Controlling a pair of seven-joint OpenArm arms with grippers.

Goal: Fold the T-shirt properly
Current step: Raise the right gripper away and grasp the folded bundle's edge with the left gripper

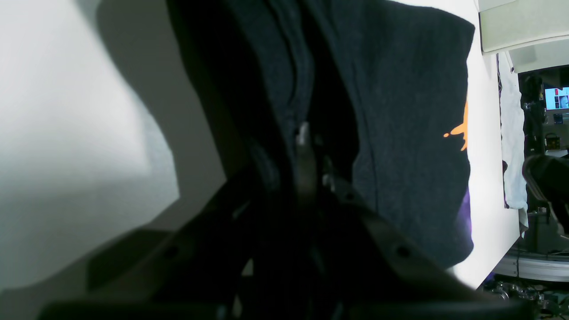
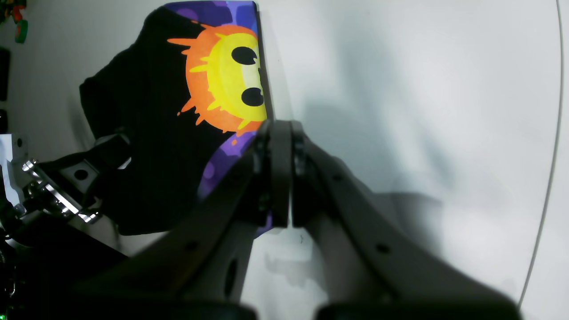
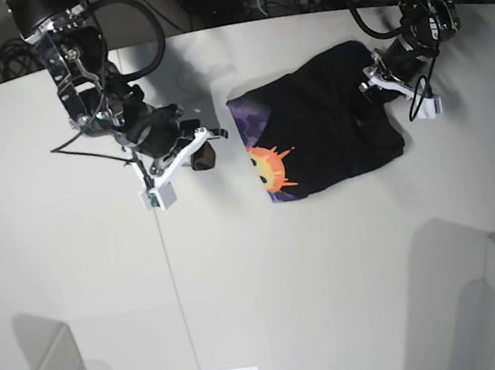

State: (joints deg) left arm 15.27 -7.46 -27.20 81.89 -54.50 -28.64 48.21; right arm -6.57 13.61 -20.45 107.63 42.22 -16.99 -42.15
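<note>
On the white table (image 3: 243, 286), the left fingers (image 1: 306, 133) pinch the black T-shirt (image 3: 322, 129) at its far edge from the empty, closed right fingers (image 2: 281, 129), so a shallow bite could slip and spoil the fold.

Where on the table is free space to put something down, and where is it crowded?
The widest bare patch of the table is the near half, in front of the T-shirt. A narrow strip lies between the shirt's printed edge and the right gripper. It is crowded at the shirt's far side, where the left gripper pinches the cloth.
</note>
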